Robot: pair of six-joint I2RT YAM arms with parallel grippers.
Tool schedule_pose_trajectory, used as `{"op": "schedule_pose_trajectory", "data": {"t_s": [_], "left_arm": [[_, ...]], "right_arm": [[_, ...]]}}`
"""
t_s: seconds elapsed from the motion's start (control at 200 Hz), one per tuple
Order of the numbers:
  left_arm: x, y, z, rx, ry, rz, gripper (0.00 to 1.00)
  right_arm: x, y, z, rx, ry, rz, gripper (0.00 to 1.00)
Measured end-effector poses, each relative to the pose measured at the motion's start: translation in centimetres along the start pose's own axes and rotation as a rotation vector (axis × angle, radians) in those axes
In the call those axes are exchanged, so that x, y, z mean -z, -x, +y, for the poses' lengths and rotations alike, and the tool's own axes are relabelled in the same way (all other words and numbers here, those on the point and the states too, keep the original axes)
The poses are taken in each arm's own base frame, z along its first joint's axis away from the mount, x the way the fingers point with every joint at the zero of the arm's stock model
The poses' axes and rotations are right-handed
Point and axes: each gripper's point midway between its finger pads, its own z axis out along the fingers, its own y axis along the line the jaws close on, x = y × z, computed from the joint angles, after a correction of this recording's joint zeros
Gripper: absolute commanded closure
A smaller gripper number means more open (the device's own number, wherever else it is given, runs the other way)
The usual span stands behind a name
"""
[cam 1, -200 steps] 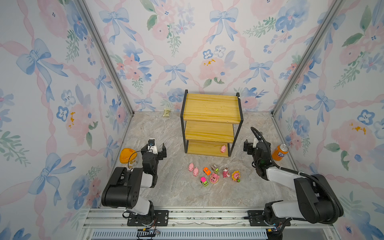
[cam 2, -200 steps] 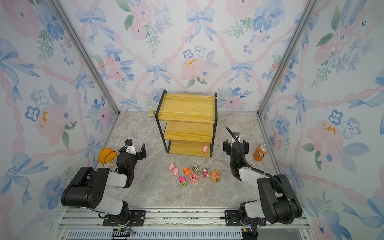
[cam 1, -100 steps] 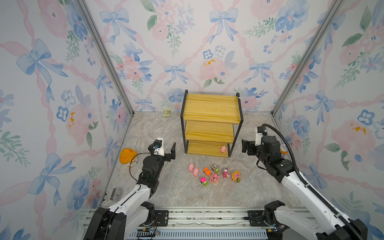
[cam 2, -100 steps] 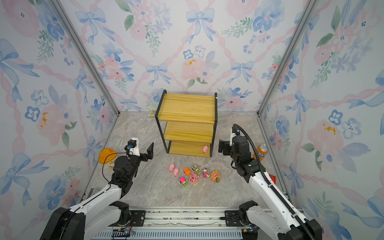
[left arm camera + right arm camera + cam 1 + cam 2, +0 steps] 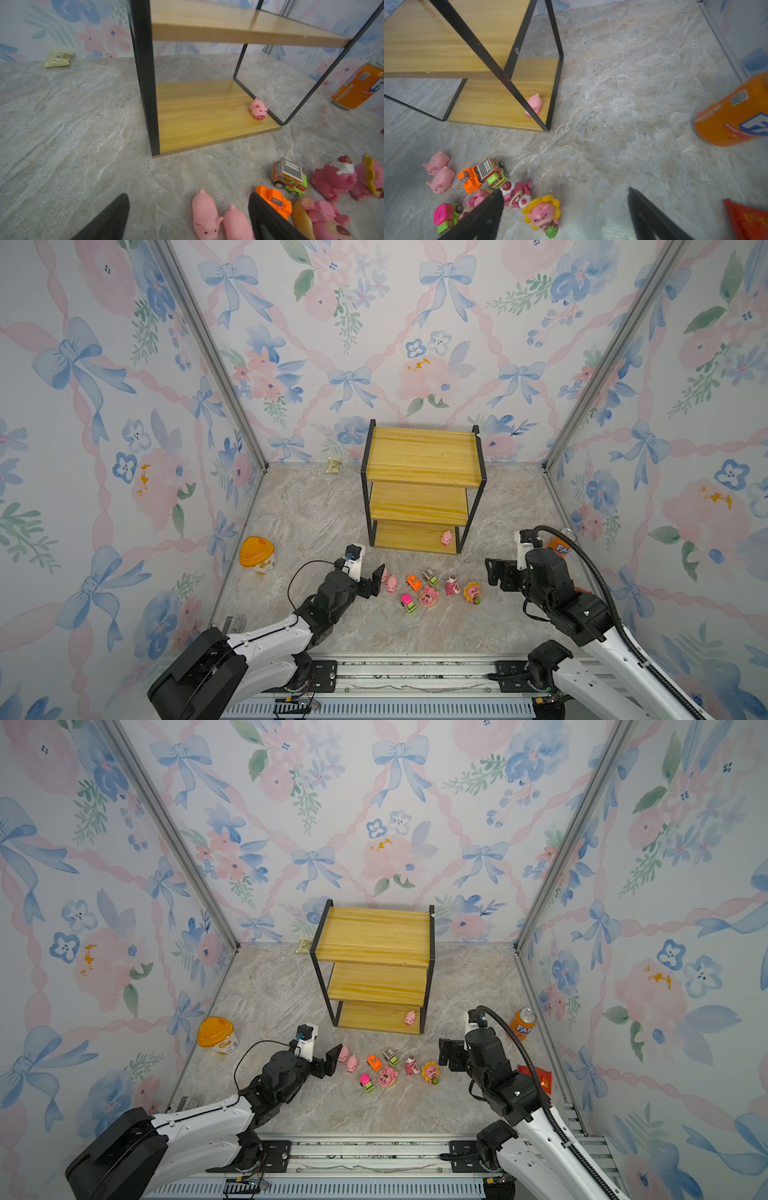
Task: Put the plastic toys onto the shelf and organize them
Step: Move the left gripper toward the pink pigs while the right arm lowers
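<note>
Marble tabletop (image 5: 316, 510): leftmost pig (image 5: 385, 575) half hidden behind left pincer (image 5: 368, 572).

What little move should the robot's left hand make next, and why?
Probably lower the left gripper, whose jaws stand open, over the small pink plastic pig lying between them and close. Another pink pig already sits on the bottom board of the yellow wooden shelf, so this one likely belongs beside it.

Orange can (image 5: 523, 1024), lidded tub (image 5: 257, 556) and pale packet (image 5: 333, 465).
</note>
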Motion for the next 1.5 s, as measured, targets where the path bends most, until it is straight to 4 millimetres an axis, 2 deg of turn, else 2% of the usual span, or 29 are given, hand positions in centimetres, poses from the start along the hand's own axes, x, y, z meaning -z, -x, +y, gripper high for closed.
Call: {"op": "schedule_pose_trajectory", "data": {"t_s": [0.175, 0.27, 0.345, 0.55, 0.72, 0.92, 1.11, 1.5], "left_arm": [[-1.4, -3.2, 0.2, 0.018, 0.036, 0.118, 0.25], [-2.0, -4.0, -0.1, 0.023, 0.04, 0.154, 0.32], [-2.3, -4.4, -0.5, 0.031, 0.038, 0.168, 0.34], [-2.0, -4.6, -0.9, 0.055, 0.03, 0.17, 0.33], [-1.0, -5.0, -0.5, 0.078, 0.037, 0.161, 0.32], [-0.8, -5.5, -0.6, 0.095, 0.036, 0.172, 0.32], [-1.0, -7.6, -0.5, 0.078, 0.049, 0.235, 0.31], [-1.9, -7.2, -1.2, 0.071, 0.043, 0.233, 0.27]], "right_arm": [[0.1, -0.3, -0.2, -0.007, -0.005, 0.011, 0.07], [0.2, -0.4, -0.2, -0.01, -0.006, 0.012, 0.07], [0.2, -0.4, -0.2, -0.011, -0.006, 0.012, 0.08], [0.1, -0.4, -0.2, -0.01, -0.007, 0.015, 0.08], [-0.2, -0.6, -0.2, -0.008, -0.012, 0.028, 0.08], [-0.7, -0.9, -0.2, -0.008, -0.02, 0.049, 0.08], [-0.9, -1.1, -0.2, -0.007, -0.02, 0.053, 0.09], [-1.3, -1.5, -0.2, -0.003, -0.027, 0.072, 0.08]]}}
